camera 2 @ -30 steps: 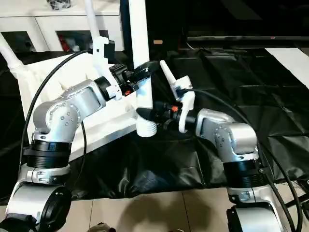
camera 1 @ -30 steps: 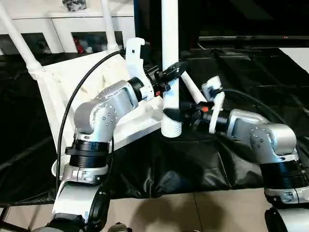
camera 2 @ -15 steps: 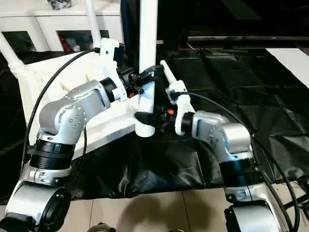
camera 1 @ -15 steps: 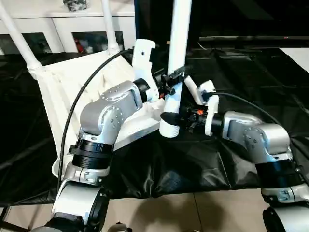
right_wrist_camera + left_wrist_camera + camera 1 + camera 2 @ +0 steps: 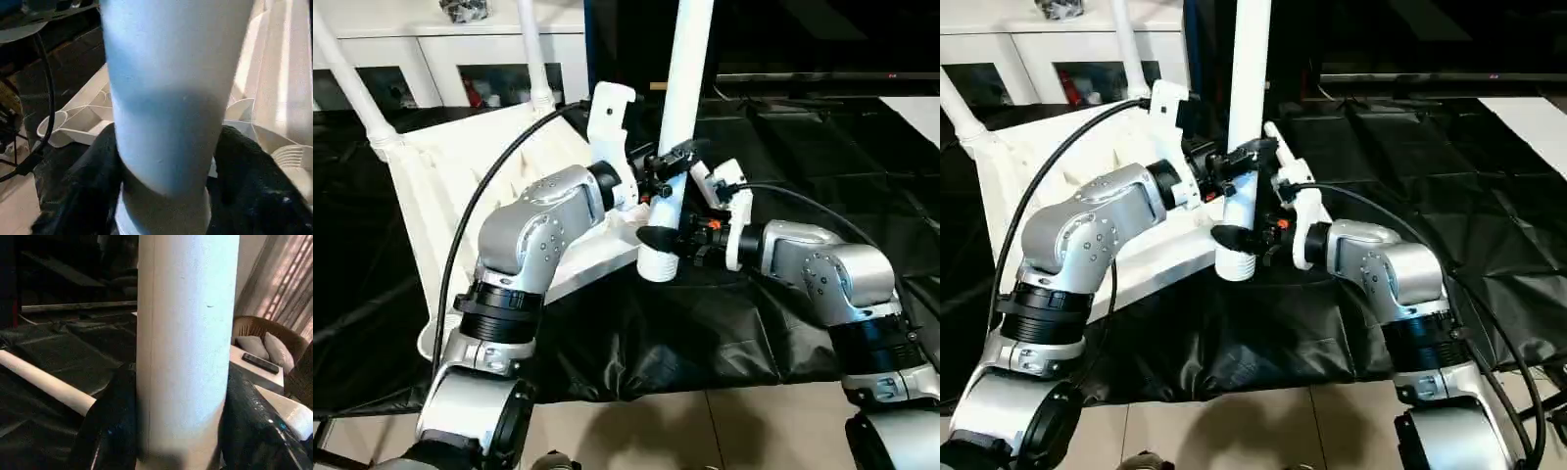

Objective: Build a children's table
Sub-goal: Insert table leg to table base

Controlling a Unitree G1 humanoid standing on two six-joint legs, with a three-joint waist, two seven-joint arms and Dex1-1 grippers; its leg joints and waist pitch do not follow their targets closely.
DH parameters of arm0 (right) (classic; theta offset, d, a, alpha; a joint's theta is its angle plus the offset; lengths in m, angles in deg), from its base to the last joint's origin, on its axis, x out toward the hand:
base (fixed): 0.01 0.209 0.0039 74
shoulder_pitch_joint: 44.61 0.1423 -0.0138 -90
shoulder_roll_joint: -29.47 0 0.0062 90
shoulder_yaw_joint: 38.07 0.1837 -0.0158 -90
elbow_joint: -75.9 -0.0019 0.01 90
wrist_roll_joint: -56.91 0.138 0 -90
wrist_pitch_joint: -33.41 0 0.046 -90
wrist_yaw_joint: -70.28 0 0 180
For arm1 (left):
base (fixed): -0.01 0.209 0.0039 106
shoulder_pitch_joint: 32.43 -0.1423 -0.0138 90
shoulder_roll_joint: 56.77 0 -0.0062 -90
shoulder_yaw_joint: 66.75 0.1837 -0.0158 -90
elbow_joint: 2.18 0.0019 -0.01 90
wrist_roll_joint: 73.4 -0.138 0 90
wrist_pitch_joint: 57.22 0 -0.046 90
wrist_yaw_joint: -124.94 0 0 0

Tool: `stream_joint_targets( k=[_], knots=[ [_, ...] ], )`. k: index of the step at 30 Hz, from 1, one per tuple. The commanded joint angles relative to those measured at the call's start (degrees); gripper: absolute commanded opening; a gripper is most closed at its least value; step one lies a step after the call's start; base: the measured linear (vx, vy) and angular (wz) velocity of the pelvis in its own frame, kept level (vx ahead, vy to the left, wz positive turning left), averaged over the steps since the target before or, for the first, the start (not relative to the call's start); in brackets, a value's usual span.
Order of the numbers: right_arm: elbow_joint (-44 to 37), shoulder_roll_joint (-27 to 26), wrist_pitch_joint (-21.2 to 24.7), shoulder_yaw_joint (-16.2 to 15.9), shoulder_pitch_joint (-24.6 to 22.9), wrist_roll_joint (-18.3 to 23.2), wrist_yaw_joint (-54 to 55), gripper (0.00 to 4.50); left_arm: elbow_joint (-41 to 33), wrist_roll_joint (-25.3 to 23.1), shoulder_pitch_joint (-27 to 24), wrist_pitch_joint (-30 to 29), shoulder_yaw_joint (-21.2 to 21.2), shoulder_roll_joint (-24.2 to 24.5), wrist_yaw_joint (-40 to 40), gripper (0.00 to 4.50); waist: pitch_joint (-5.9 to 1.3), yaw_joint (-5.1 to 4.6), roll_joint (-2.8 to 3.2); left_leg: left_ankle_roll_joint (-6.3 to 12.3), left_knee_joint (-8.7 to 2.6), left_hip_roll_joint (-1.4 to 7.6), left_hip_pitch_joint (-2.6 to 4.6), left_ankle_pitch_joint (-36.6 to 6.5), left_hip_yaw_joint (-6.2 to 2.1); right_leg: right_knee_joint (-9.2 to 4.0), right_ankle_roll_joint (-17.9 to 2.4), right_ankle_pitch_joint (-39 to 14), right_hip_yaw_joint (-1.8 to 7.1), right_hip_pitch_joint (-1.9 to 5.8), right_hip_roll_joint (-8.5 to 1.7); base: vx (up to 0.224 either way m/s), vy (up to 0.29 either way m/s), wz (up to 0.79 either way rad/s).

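A: Starting at the left, what lies there?

B: The tabletop (image 5: pixel 460 186), white moulded plastic with its ribbed underside up, tilts on the black cloth (image 5: pixel 822 147). Two slim white legs (image 5: pixel 352 83) already rise from its far corner sockets, in front of a white cabinet (image 5: pixel 460 59).

A: And the arms?

B: The left gripper (image 5: pixel 668 168) reaches over the tabletop's near corner, and its black fingers (image 5: pixel 110 431) press either side of the upright leg (image 5: pixel 683 108), a smooth white tube. Just below, the right gripper (image 5: pixel 664 239) closes its own fingers (image 5: pixel 95 171) on the same tube just above its flared, ringed end, which sits beside the tabletop's near corner.

A: Anything in the way?

B: The silver forearms and a black cable (image 5: pixel 480 196) cover much of the tabletop's near edge, so whether the flared end touches a socket cannot be told.

A: Do the wrist cameras add anything?

B: The left wrist view shows another leg (image 5: pixel 44 382) lying on the cloth, and a wicker chair (image 5: pixel 266 340) beyond. The right wrist view shows open round sockets (image 5: pixel 54 125) in the tabletop.
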Motion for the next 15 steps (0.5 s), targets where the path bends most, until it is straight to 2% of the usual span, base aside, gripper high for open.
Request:
stream_joint_targets(
  k=[1, 7, 15],
  knots=[
    [0.7, 0.3, -0.7, -0.3, 1.1, -1.1, 0.1, 2.41, -1.8, -0.2, 0.4, -0.1, 1.1, 0.2, -1.3, 1.86, -5.23, -0.06, -0.85, 2.01, -3.14, 0.78, 0.13, -3.8, -0.01, -3.83, -8.7, -9.9, 3.18, 4.07, -2.84, 0.000, 0.000, 0.00],
    [0.7, 0.5, -0.8, -0.7, 1.1, -1.1, -0.4, 1.95, -1.7, -0.4, 0.3, -0.1, 1.6, 0.3, -1.7, 1.86, -5.29, -0.07, -0.86, 2.04, -3.09, 0.80, 0.12, -3.3, -0.01, -3.69, -9.1, -8.8, 3.22, 4.14, -2.86, 0.000, 0.000, 0.00],
    [1.1, 0.5, -1.3, -0.7, 1.1, -1.4, -0.9, 1.89, -1.6, -0.5, 0.3, 0.0, 1.7, 0.3, -2.1, 1.86, -5.30, -0.07, -0.88, 2.11, -3.07, 0.80, 0.13, -3.4, 0.00, -3.68, -9.3, -8.8, 3.23, 4.13, -2.86, 0.000, 0.000, 0.00]
  ],
)
